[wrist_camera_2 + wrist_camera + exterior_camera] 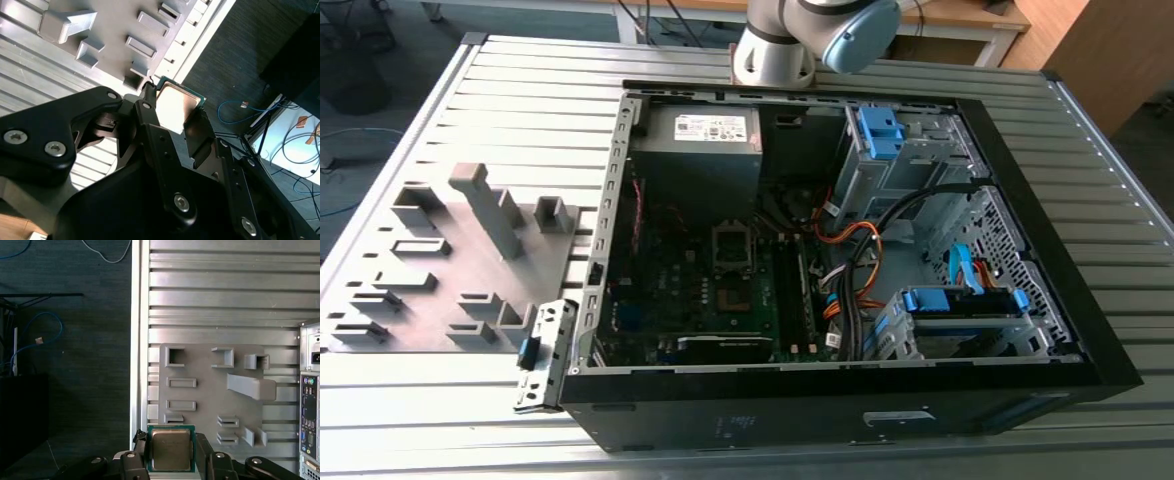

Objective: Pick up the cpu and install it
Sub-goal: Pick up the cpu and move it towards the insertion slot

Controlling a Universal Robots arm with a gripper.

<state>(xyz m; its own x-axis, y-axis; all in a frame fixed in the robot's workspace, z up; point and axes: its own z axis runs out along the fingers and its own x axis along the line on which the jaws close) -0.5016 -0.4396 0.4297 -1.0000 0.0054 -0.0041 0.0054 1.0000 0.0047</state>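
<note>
The cpu point(171, 449) is a small square chip with a silver-grey lid and green rim. In both wrist views it sits between the black fingers of my gripper point(171, 456), which is shut on two of its opposite edges. The second wrist view shows the cpu point(175, 102) gripped at the fingertips point(148, 111) of the gripper point(174, 117). It hangs high above the table's edge, near the grey fixture plate point(210, 390). In the exterior view the open computer case point(1041, 290) lies on its side, its motherboard socket point(731, 246) facing up.
The grey fixture plate point(454, 260), with raised blocks and slots, lies at the exterior view's left of the case on the slatted aluminium table point(520, 90). The arm's base point(781, 40) stands behind the case. Dark floor with cables point(35, 340) lies beyond the table edge.
</note>
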